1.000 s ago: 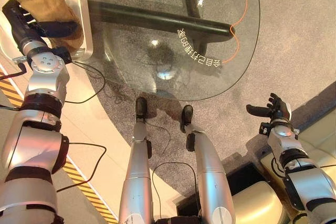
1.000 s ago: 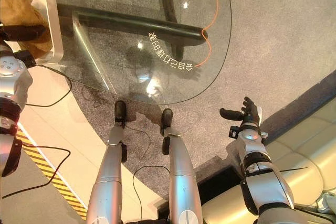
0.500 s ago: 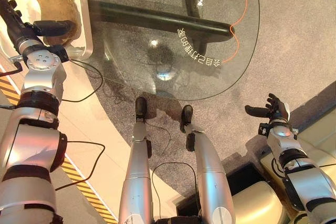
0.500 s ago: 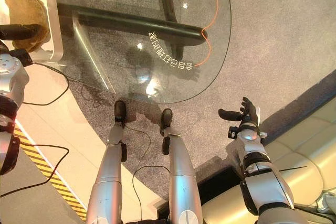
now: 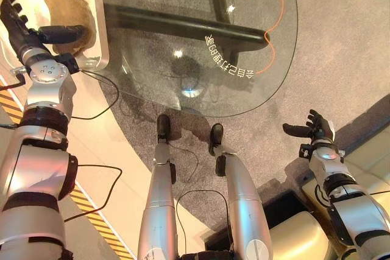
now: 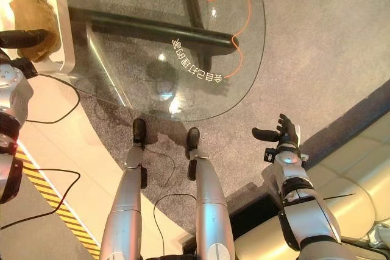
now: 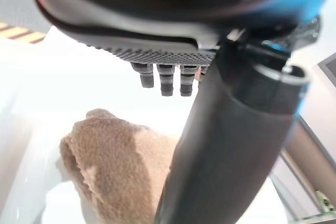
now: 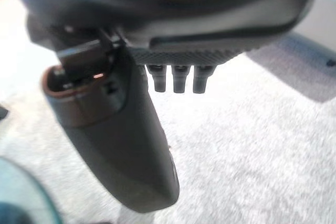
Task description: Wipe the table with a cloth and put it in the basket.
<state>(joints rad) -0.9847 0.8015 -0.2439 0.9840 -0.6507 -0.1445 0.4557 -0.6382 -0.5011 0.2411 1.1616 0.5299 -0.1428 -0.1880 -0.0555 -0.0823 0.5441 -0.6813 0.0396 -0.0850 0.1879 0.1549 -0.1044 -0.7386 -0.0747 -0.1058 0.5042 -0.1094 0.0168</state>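
- The brown cloth is seen lying crumpled inside the white basket, held by nothing.
- The left hand is held over the basket beside the cloth, its fingers spread and straight.
- The glass desk is placed under the basket.
- The right hand is raised over the grey carpet, well apart, with its fingers loosely spread, nothing held.

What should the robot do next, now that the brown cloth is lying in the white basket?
Probably draw the left robot hand back from the basket. The cloth lies inside it and the hand's fingers are straight, holding nothing. The right robot hand hangs open by the table.
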